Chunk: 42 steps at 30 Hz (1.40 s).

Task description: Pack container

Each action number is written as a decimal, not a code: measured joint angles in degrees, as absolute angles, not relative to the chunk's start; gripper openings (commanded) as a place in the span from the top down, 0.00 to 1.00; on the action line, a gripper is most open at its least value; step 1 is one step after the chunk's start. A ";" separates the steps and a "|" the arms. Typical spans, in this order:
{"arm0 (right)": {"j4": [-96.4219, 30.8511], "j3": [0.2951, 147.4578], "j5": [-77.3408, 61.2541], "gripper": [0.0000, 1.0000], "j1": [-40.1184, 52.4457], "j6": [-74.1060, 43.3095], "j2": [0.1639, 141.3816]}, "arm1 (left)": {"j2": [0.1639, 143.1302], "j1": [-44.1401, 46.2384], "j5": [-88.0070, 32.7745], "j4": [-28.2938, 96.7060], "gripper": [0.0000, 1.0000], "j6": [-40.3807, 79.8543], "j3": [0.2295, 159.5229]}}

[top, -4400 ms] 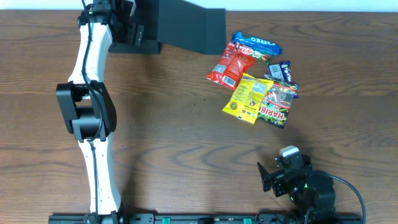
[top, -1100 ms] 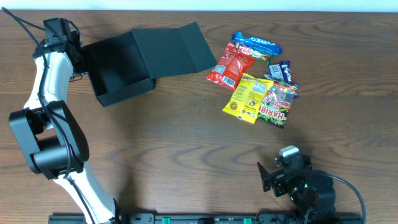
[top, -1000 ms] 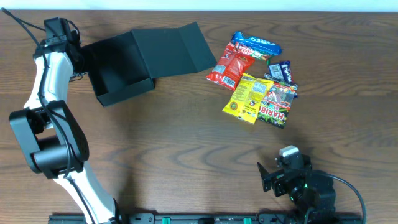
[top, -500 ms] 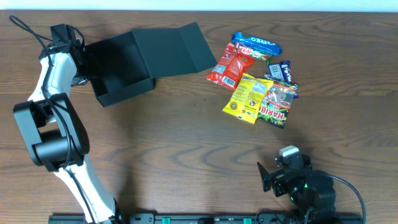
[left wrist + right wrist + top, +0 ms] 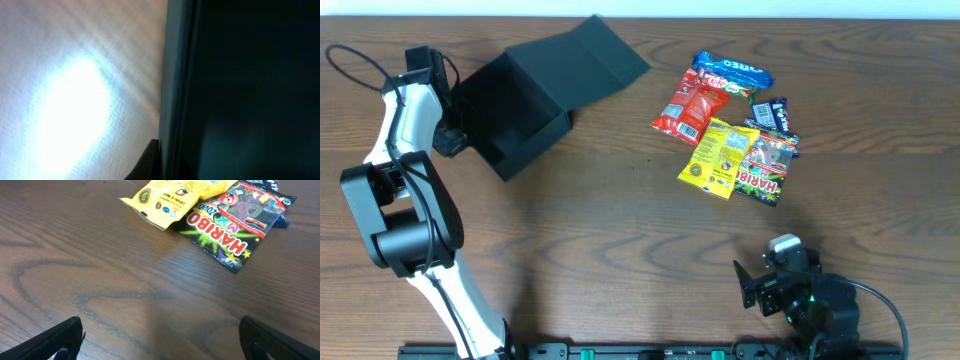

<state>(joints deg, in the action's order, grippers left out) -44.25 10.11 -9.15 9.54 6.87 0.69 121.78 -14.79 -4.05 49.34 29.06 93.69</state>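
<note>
While left tool [image 5: 452,136] pinches matte cardboard container [image 5: 525,110] wall, right tool [image 5: 160,336] gapes over woodgrain table [image 5: 100,280].

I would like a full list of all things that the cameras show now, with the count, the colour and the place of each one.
box: one, dark charcoal, far left part of the table, lid open
red packet: one, red, right of the box
blue packet: one, blue, behind the red packet
yellow packet: one, yellow, in front of the red packet
Haribo packet: one, dark with bright print, right of the yellow packet
small packets: two as it seems, dark blue, behind the Haribo packet
table: one, brown wood, under everything
left gripper: one, black, shut on the box's left wall
right gripper: one, black, open, near front edge, holding nothing
</note>
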 measured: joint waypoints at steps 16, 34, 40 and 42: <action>-44.25 10.11 -9.15 0.01 9.54 6.87 0.69 | 113.99 -14.17 -3.99 59.18 0.94 47.05 88.20; -44.27 10.11 -9.15 0.01 9.54 6.87 0.69 | 105.73 -2.74 -14.35 55.27 0.94 74.98 73.87; -44.27 10.11 -9.15 0.01 9.54 6.87 0.69 | 105.71 3.53 -15.81 53.49 0.94 84.01 73.87; -44.27 10.11 -9.15 0.01 9.54 6.87 0.69 | 105.71 5.72 -15.94 52.42 0.94 85.97 73.87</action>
<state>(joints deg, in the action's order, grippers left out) -44.27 10.11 -9.15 9.54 6.87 0.69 105.71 5.72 -15.94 52.42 85.97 73.87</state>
